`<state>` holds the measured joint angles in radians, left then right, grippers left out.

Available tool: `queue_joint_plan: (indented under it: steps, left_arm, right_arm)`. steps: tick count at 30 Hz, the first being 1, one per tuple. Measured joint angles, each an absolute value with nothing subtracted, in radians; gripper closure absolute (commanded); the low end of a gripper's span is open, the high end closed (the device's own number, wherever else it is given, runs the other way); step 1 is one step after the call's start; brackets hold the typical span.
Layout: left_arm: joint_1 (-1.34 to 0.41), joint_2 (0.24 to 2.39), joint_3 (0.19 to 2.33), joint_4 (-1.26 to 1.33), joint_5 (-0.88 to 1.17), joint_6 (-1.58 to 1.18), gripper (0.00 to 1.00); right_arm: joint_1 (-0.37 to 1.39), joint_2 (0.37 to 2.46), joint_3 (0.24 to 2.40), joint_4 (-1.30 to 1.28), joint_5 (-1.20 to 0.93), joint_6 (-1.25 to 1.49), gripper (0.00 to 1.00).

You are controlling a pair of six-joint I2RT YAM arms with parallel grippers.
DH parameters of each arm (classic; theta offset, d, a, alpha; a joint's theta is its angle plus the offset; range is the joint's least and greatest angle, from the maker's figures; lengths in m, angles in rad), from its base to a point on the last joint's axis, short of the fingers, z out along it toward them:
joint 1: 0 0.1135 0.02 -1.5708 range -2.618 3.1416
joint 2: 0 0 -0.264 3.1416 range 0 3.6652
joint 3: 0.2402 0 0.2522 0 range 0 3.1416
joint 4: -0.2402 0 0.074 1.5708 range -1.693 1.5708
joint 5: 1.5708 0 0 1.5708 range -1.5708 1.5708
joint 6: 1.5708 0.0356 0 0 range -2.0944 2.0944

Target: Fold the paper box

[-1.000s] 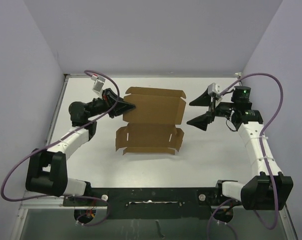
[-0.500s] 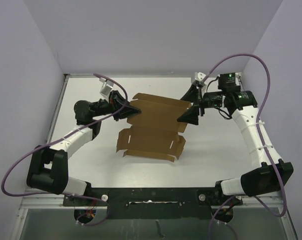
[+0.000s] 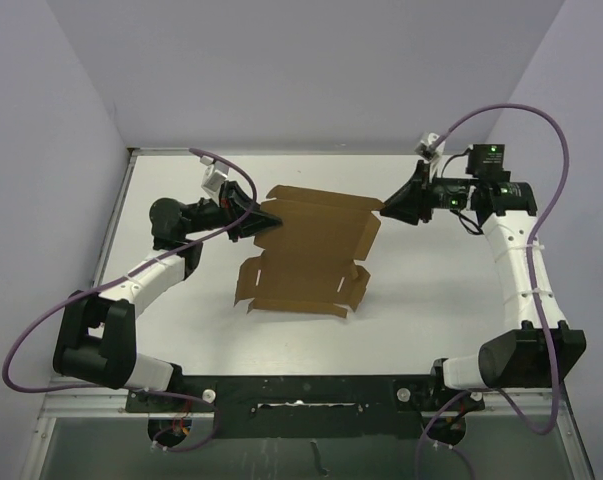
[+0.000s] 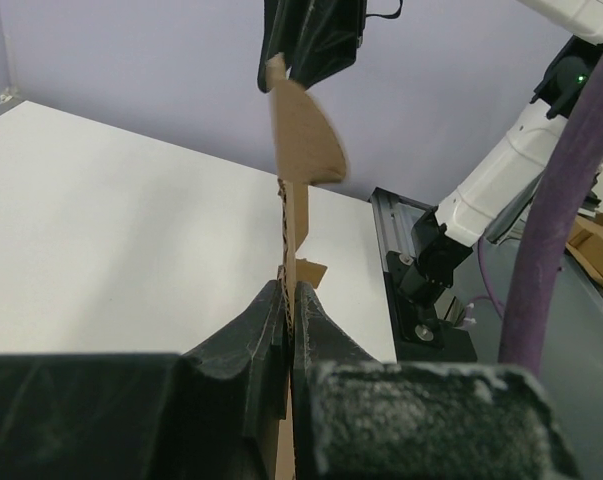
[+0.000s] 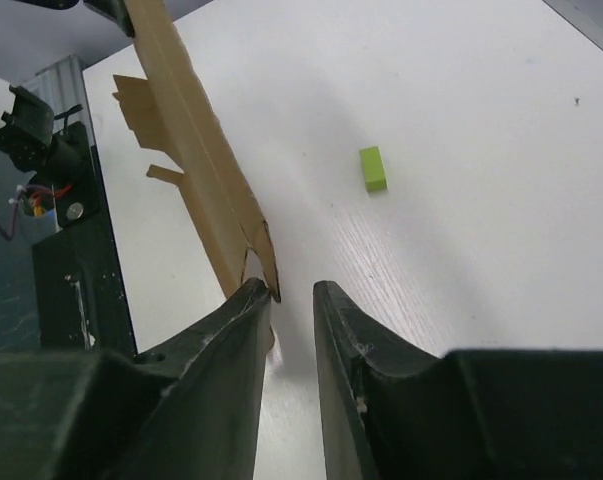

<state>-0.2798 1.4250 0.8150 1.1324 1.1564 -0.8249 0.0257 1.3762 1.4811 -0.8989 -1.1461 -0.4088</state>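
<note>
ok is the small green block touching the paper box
No, in the right wrist view the green block lies by itself, with bare white surface between it and the paper box.

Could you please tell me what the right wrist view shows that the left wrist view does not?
Only the right wrist view: a small yellow-green block lying on the table, and the gap between the fingers of the right gripper, with a corner of the paper box against one finger. Only the left wrist view: the left gripper pinched shut on the box's edge. Both: the paper box and the white table.
</note>
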Motion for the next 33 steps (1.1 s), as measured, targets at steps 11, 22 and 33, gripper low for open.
queue_joint_plan:
  steps: [11, 22, 33]
  left_arm:
    - [-0.279, 1.425, 0.815, 1.132, 1.157, -0.825, 1.00]
    - [-0.273, 1.423, 0.815, 1.125, 1.157, -0.824, 1.00]
    - [-0.281, 1.423, 0.815, 1.142, 1.157, -0.841, 1.00]
  right_arm:
    - [-0.051, 1.336, 1.481, -0.903, -1.191, -0.400, 0.66]
    - [0.037, 1.329, 1.507, -0.999, -1.237, -0.522, 0.07]
    - [0.150, 1.406, 1.498, -0.944, -1.180, -0.481, 0.52]
